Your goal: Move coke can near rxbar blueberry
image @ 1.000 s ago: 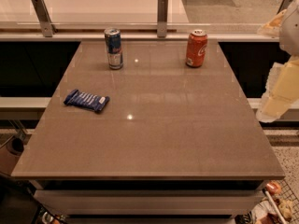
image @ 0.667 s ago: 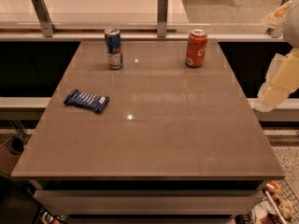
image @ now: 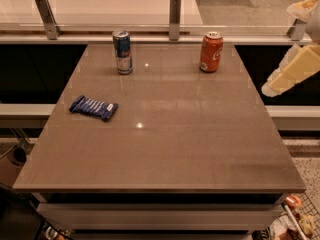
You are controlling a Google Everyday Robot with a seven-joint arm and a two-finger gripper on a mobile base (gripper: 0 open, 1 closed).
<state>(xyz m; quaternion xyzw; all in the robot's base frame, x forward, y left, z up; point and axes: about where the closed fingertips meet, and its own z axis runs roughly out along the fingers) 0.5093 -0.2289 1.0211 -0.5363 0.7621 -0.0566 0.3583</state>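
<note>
Approach step, likely: red can point(image: 211, 52) near the table's point(image: 165, 154) far right corner, snack bar point(image: 93, 107) by its left edge; pincer point(image: 280, 79) beyond the right edge, spread wide, must next reach the can

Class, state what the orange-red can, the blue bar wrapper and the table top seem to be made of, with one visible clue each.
Coke can: likely painted metal; bare silver top. Bar wrapper: probably thin plastic film or foil; crinkled, glossy. Table top: smooth polished surface, maybe laminate or stone; it mirrors lights. The gripper hangs off the table's right edge, touching nothing.
</note>
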